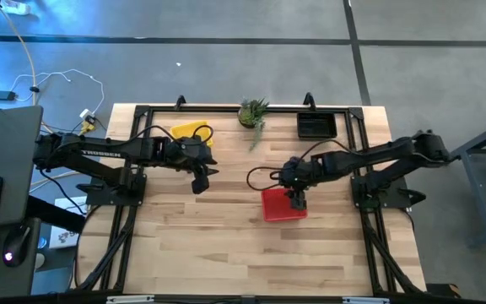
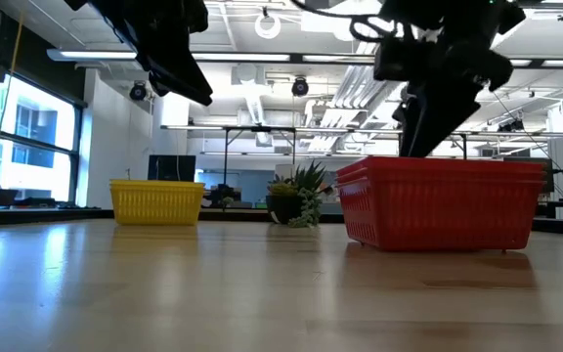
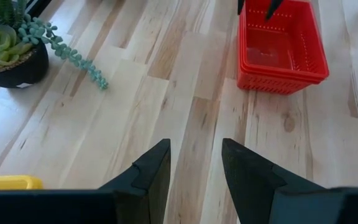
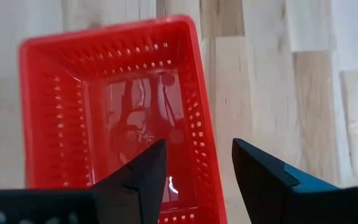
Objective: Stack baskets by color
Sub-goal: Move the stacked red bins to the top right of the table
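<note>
A red basket stack (image 1: 278,208), with two nested rims showing (image 3: 281,46), rests flat on the table right of centre. My right gripper (image 4: 197,168) hangs open over its far side. One finger is over the inside and one outside that wall (image 4: 205,140), with no touch showing. A yellow basket (image 1: 189,131) sits at the far left, partly under my left arm. A black basket (image 1: 316,125) sits at the far right. My left gripper (image 3: 196,165) hovers open above bare wood, left of centre.
A small potted green plant (image 1: 253,112) stands at the far edge between the yellow and black baskets, with a strand trailing onto the wood (image 3: 82,62). Black frame rails (image 1: 125,219) run along the table's left and right sides. Bare wood fills the near half.
</note>
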Robot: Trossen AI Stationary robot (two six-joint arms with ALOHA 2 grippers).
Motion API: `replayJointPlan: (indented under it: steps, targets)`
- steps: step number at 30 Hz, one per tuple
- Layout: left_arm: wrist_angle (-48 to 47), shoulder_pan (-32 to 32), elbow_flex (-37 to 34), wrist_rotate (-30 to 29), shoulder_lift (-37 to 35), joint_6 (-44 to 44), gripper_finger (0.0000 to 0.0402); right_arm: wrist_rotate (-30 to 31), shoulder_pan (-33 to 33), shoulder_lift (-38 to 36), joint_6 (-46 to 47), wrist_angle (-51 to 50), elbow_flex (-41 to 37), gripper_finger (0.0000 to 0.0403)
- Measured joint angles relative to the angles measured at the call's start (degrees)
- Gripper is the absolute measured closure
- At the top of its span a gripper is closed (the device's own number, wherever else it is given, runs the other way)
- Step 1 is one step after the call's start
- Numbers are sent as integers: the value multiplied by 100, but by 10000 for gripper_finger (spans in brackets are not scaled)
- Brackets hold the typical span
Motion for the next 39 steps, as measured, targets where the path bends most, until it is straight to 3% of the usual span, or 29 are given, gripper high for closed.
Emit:
replayJointPlan:
  steps: [11, 27, 39]
  targets:
    - [-2, 0, 0, 0, 0, 0, 271, 141, -2, 577, 206, -28, -2, 247]
    - [0, 2, -1, 0, 0, 2, 271, 537, -66, 681, 616, -887, 9, 394]
    - [-2, 2, 0, 0, 0, 2, 271, 877, -437, 661, 86, -1656, 20, 397]
